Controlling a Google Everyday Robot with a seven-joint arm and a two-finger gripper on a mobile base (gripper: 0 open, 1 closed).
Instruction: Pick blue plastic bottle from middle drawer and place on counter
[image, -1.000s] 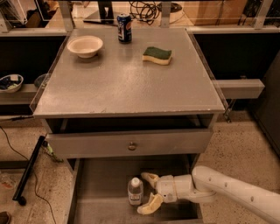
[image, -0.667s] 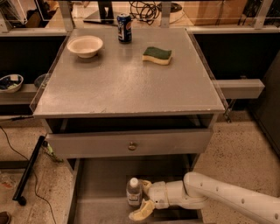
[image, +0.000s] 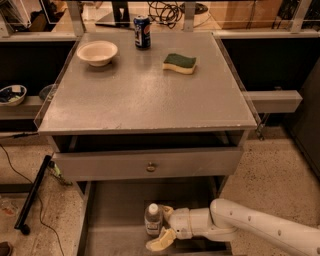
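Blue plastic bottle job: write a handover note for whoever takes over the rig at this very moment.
Gripper: low in the middle drawer, jaws open on either side of the blue plastic bottle; contact cannot be told.
Bottle: upright on the drawer floor, near its front.
Counter: the bottle is not on it.
Done: drawer open, gripper brought to the bottle.
Left: close on it, lift it out, set it on the counter.

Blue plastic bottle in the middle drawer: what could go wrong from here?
1. The gripper sits low in the middle drawer, fingers spread beside the upright blue plastic bottle. A nudge before closing could tip it.
2. The knobbed drawer front juts out above, below the counter. The bottle might clip it during the lift.
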